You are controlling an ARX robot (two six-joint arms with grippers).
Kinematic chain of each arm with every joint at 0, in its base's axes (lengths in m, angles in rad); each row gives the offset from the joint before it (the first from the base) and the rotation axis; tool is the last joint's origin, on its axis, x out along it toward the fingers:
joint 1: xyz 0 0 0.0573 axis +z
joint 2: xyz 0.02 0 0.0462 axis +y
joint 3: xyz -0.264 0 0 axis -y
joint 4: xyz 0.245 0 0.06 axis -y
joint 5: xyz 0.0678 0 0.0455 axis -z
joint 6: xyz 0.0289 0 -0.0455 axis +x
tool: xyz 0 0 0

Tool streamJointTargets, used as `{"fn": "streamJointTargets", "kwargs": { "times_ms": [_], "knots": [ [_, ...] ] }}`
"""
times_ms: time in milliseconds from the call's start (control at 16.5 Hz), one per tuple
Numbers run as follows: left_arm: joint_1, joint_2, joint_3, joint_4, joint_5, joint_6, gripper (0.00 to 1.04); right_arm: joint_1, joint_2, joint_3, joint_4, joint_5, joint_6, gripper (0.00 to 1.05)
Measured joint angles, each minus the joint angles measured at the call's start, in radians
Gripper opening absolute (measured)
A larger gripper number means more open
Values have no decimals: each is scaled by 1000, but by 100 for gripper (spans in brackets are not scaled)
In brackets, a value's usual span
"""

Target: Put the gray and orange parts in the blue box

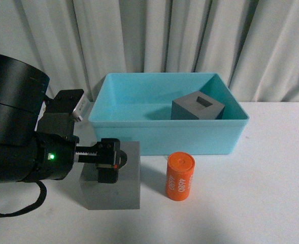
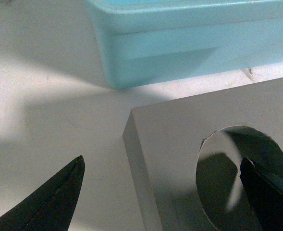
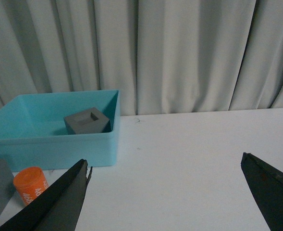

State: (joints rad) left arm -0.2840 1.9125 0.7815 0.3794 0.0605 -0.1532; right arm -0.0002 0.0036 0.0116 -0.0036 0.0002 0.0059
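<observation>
One gray cube (image 1: 120,193) with a round recess (image 2: 227,159) stands on the white table in front of the blue box (image 1: 164,133). My left gripper (image 1: 108,165) hovers open over it. In the left wrist view this gripper (image 2: 161,163) has one finger over the recess and the other over the table beside the cube (image 2: 175,139). The second gray cube (image 1: 197,107), with a rectangular recess, lies inside the box. The orange cylinder (image 1: 180,176) stands upright to the right of the first cube. My right gripper (image 3: 165,163) is open over bare table, far from the box (image 3: 50,144) and cylinder (image 3: 30,184).
Pale curtains (image 1: 190,35) hang close behind the box. The left arm's black body (image 1: 12,132) and its cable (image 1: 17,206) fill the left of the front view. The blue box wall (image 2: 189,43) lies just beyond the cube under my left gripper.
</observation>
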Motion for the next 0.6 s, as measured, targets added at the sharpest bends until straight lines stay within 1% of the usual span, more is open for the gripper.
{"fn": "streamJointTargets", "kwargs": {
  "times_ms": [60,121,423,484,544,605],
  "knots": [
    [0,1,0,3,0,2,97,0,0,0,0,0,0,98],
    [0,2,0,5,0,2,89,0,0,0,0,0,0,98],
    [0,-11,-14,22,-1,-2,38,0,0,0,0,0,0,98],
    [0,-27,-27,13,0,-3,30,0,0,0,0,0,0,98],
    [4,-56,-43,0,-7,-2,24,0,0,0,0,0,0,98],
    [17,-91,-61,-21,-9,-5,22,0,0,0,0,0,0,98]
  ]
}}
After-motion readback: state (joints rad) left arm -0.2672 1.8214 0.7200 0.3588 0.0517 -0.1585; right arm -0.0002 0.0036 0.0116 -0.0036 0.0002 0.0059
